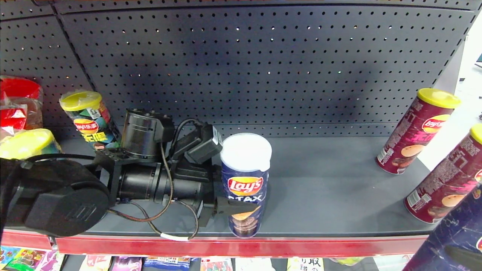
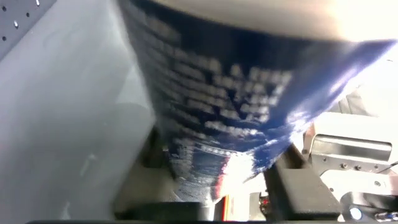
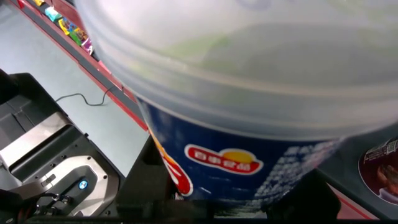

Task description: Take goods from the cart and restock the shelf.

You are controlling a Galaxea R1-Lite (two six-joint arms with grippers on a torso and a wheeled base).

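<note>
Head view: left gripper (image 1: 241,205) fingers opening around an upright blue can (image 1: 245,177) near the front edge of the shelf (image 1: 331,188). Maroon cans (image 1: 416,131) stand far right.
Left wrist view: the blue can (image 2: 236,93) sits between the fingers (image 2: 292,186).
Right wrist view: right gripper (image 3: 236,199) grasps a second blue can (image 3: 249,155), off the shelf.

Brand logo (image 1: 245,185) on blue can (image 1: 245,165)

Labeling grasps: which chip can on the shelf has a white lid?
The dark blue cardboard can, front of the grey shelf, between the left gripper fingers; maroon cans and green-patterned cans have yellow lids.
</note>
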